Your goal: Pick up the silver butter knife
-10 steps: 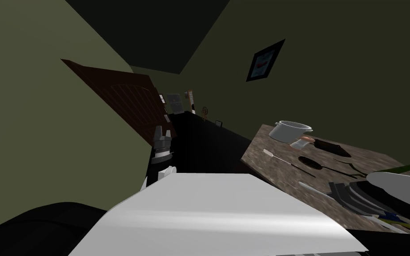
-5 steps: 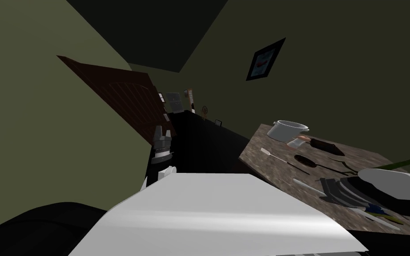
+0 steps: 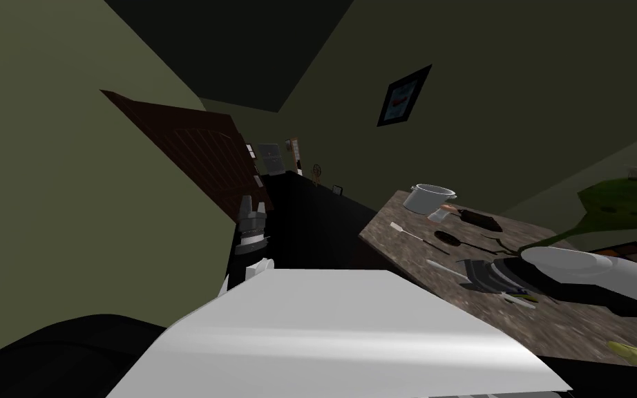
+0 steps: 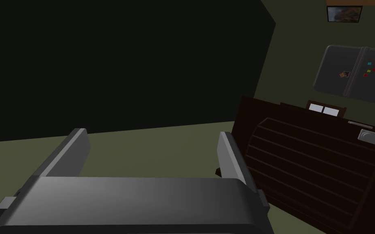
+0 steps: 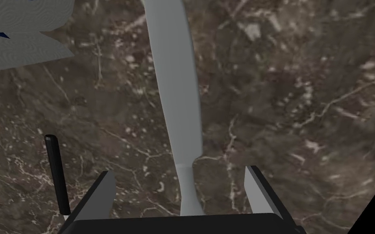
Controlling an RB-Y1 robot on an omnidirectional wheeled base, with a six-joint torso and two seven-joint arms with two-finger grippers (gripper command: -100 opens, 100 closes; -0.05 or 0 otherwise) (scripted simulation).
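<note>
Head camera swung since a second ago: dark marbled countertop [image 3: 407, 259] and everything on it now sits further left and higher in the head view, shifted by the camera's own move. Grey pot [image 3: 429, 197] at the far corner, grey folded stack [image 3: 493, 275] nearer. Just beside that stack, flat on the stone: pale grey butter knife [image 5: 176, 81]. Poised over its narrow end, right gripper [image 5: 179, 172], blades wide apart on either side, gripping nothing. Left gripper [image 4: 152, 135] equally spread and empty.
</note>
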